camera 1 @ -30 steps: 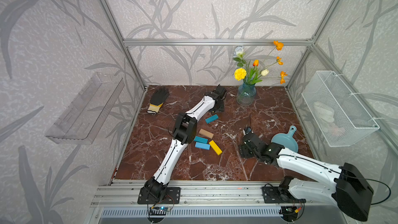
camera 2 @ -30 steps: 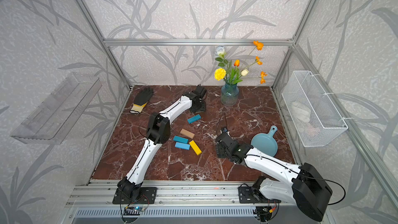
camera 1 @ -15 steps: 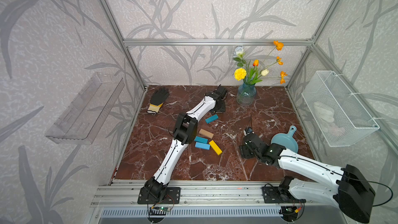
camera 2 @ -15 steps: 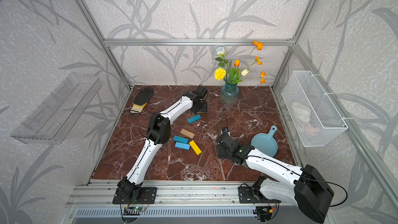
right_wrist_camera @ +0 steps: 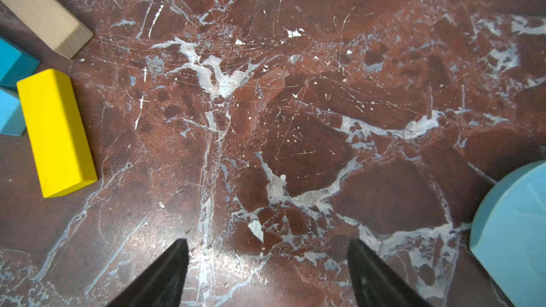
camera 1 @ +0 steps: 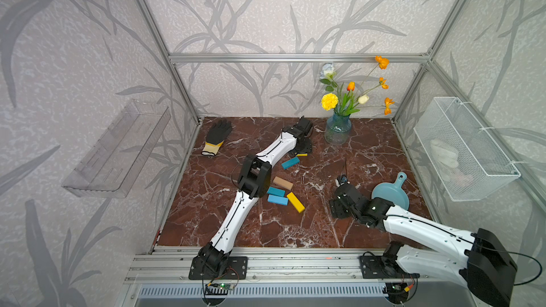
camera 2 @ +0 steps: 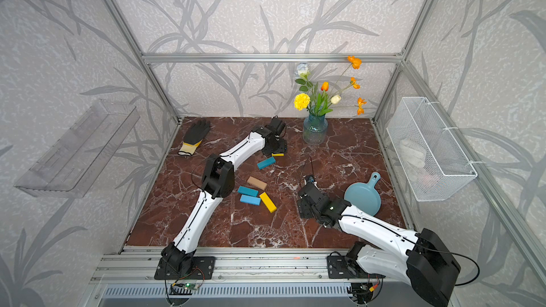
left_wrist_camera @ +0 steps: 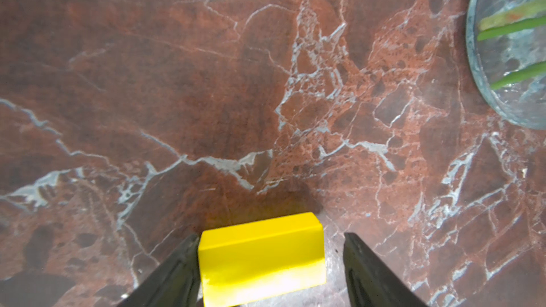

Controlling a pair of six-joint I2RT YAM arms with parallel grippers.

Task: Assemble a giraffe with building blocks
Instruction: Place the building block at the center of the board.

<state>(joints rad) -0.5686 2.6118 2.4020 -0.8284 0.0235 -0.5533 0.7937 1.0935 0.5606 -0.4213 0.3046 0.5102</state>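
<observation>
Left claw (left_wrist_camera: 270, 235) widened, gap beside yellow block (left_wrist_camera: 260, 261)

The tabletop (camera 1: 369, 155) is red-brown marble veined in white, and on it I see bright yellow blocks (camera 1: 295, 202), teal blocks (camera 1: 290, 163), a lighter blue block (camera 1: 277, 199), a plain tan block (camera 1: 282, 183), a pale blue scoop (camera 1: 390, 196), a black glove (camera 1: 218, 135) with a yellow cuff and a blue-green glass vase (camera 1: 337, 129).

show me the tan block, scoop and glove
tan block (camera 1: 283, 183), in a top view, its top face
scoop (camera 1: 392, 198), in a top view, its bowl
glove (camera 1: 219, 132), in a top view, black palm
</observation>
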